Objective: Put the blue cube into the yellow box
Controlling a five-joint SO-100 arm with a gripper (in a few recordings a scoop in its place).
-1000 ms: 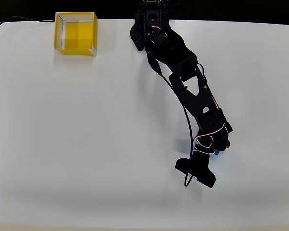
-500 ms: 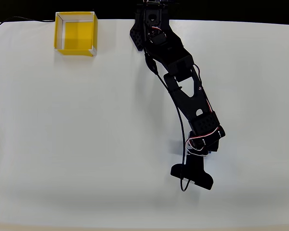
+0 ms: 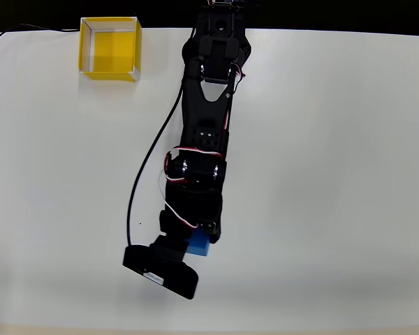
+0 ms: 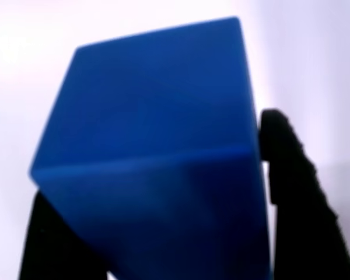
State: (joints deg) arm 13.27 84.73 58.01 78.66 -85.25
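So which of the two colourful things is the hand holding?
The blue cube, pinched between the hand's black fingers. The yellow box sits apart at the table's far edge.

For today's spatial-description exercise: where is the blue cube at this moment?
The blue cube sits low and centre-left in the overhead view, under the arm's tip, far from the yellow box at top left. In the wrist view it lies between the gripper fingers.

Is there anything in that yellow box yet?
Empty. In the overhead view the yellow box shows only bare floor, and the blue cube sits far away at the gripper.
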